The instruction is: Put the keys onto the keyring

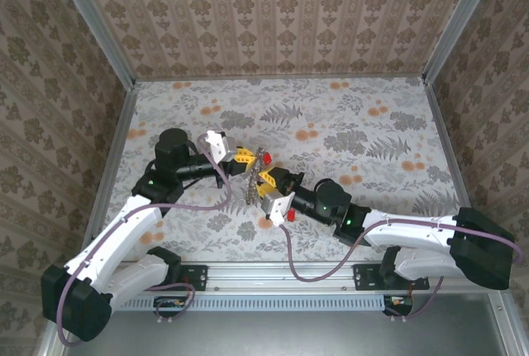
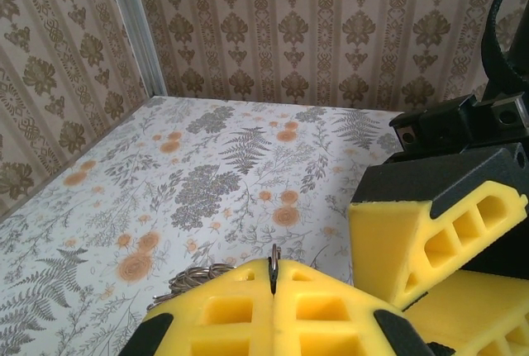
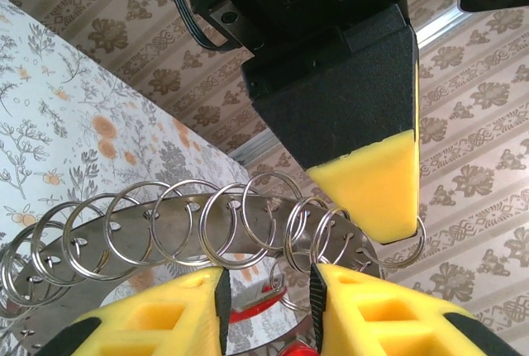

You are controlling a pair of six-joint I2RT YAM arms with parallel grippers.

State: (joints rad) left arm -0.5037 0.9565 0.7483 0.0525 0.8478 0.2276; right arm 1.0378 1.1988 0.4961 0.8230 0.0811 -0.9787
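Hold the left gripper (image 2: 273,280) steady: its jaws are pinched shut on the keyring (image 3: 165,236), lifting it off the tabletop (image 1: 372,108) at mid-frame in the top view. Your right gripper (image 3: 269,290) has its jaws part-way apart just below the ring, with a small metal ring (image 3: 263,313) in the gap. I cannot tell whether it is gripped. Feed it slowly.
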